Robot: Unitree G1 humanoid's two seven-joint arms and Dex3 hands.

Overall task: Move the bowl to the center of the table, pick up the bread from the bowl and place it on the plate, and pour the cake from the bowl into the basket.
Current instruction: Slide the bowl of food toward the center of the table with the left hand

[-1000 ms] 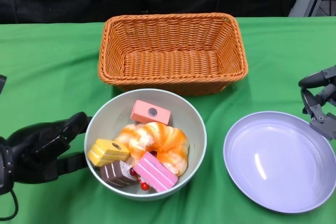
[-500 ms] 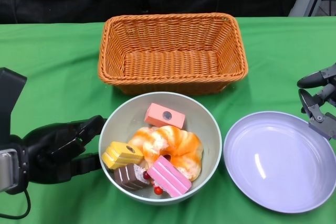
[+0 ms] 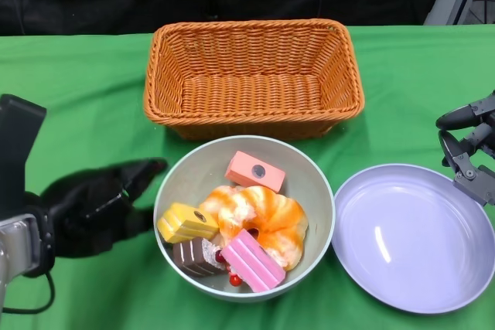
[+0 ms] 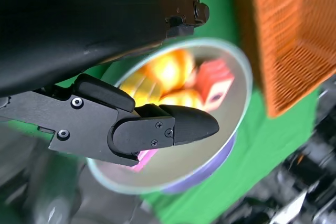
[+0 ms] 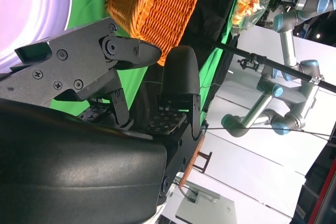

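A grey bowl [image 3: 193, 175] sits in front of the basket and just left of the plate. In it lie an orange-and-white ring of bread [image 3: 259, 218] and several cake pieces: a pink block [image 3: 255, 170], a yellow one [image 3: 188, 222], a chocolate one [image 3: 196, 255] and a pink striped one [image 3: 251, 260]. My left hand [image 3: 100, 206] lies at the bowl's left side with its fingers spread and nothing in it. I cannot tell if it touches the rim. The left wrist view shows its fingers [image 4: 173, 124] before the bowl [image 4: 231, 108]. My right hand [image 3: 468, 144] hovers closed by the lilac plate [image 3: 414, 237].
An orange wicker basket [image 3: 254, 75] stands behind the bowl with nothing in it. The plate's left rim almost meets the bowl. Green cloth covers the table. The right wrist view shows the basket [image 5: 152, 3] and the plate [image 5: 31, 3] beyond the fingers [image 5: 178, 82].
The bowl has slid to the right, towards the plate, with my left hand following at its left side. The right hand has stayed put.
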